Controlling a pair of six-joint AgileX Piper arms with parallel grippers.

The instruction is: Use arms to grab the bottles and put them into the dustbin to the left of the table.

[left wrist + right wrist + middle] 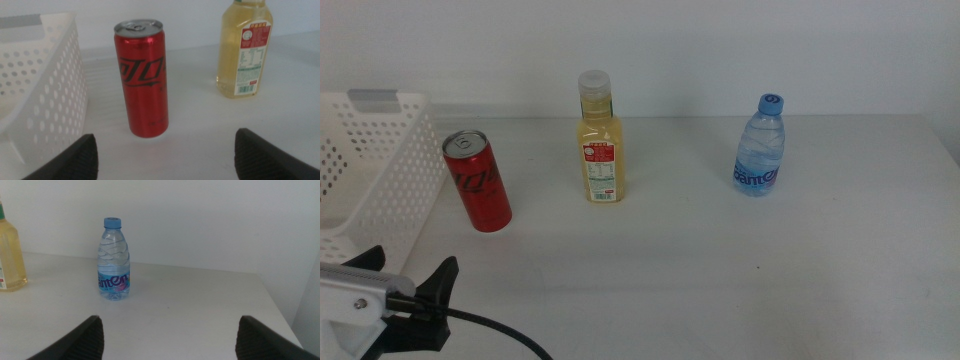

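Currently left tool [165, 150] spread wide, red can [142, 80] upright just ahead, untouched

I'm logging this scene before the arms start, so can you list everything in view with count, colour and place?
soda can: one, red, upright beside the basket
juice bottle: one, yellow liquid, white cap, upright mid-table
water bottle: one, clear, blue cap, upright towards the table's right
basket: one, white, perforated, at the table's left edge
table: one, white-grey, under everything
left gripper: one, black, open, low at the picture's bottom left, short of the can
right gripper: one, dark, open, facing the water bottle, seen only in its wrist view
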